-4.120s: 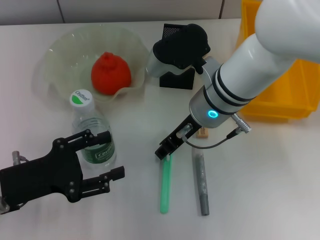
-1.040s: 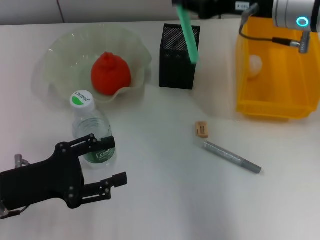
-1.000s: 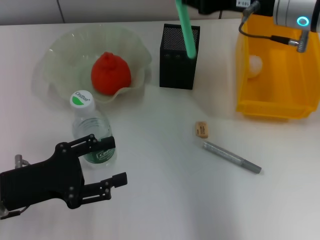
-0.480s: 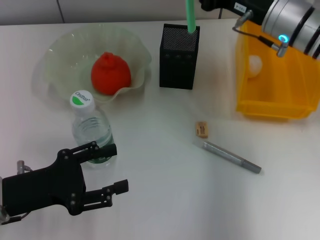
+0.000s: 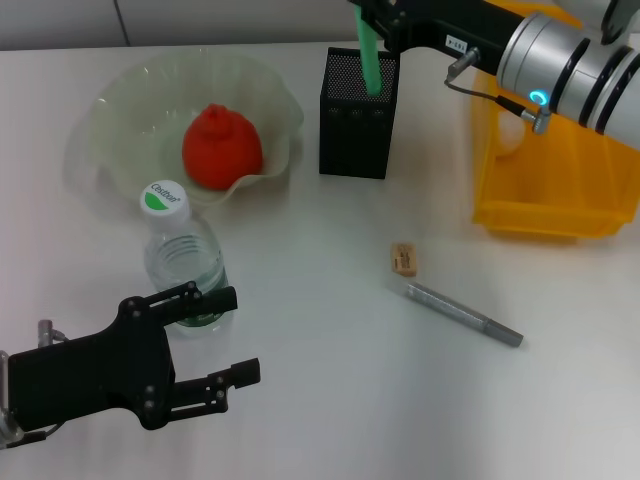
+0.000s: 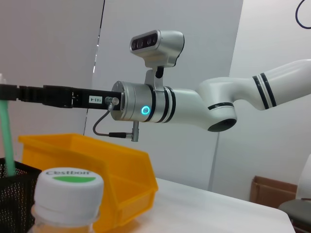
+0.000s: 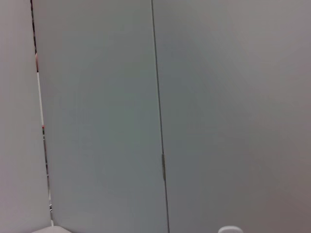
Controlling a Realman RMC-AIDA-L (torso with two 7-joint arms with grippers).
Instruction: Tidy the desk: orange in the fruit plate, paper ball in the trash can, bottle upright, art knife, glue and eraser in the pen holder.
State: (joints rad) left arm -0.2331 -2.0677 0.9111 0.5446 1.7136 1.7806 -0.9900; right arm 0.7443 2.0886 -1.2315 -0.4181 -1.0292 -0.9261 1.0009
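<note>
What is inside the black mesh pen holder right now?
A green stick-shaped tool stands in the black mesh pen holder, its upper end at the right pincer. Its lower end is hidden by the mesh walls, so anything else inside cannot be seen.

green stick (image 5: 369, 62): lower end hidden inside pen holder (image 5: 356, 118) | top cut off by edge

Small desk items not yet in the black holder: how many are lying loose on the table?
2. A tan eraser lies right of centre, and a grey pen-like stick lies just beside it, nearer the robot. The green stick is already entering the holder. None seem hidden.
</note>
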